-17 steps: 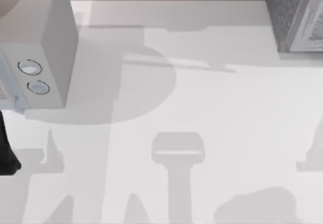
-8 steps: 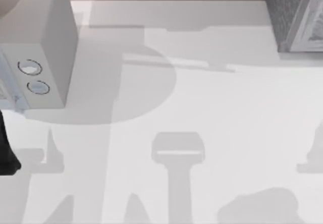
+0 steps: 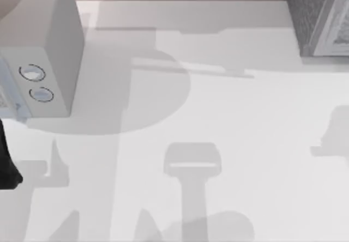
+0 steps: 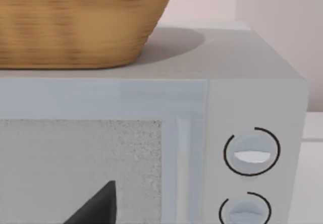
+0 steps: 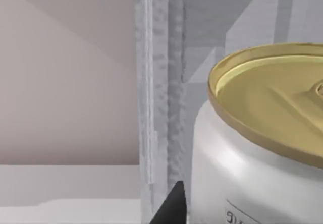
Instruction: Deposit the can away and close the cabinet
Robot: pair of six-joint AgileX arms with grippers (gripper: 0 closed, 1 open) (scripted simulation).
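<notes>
Can [image 5: 252,148] sits close to the right wrist camera: white body, round gold top, upright. A bit of dark print shows at its lower edge, too cut off to read. One dark fingertip [image 5: 169,206] of the right gripper sits just beside the can's wall; can't tell if the can is gripped. Behind the can is the cabinet [image 5: 156,82], speckled grey frame edge standing vertical. Top view: cabinet [image 3: 319,16] at far right corner of the white table [image 3: 218,111]. Pale box [image 3: 49,51] with two round dials [image 3: 32,73] at far left. Left wrist view: pale box front, dials [image 4: 251,151] unlabelled, woven basket [image 4: 75,22] resting on top, a dark left fingertip [image 4: 98,206] in front of the speckled door; grip state can't tell.
</notes>
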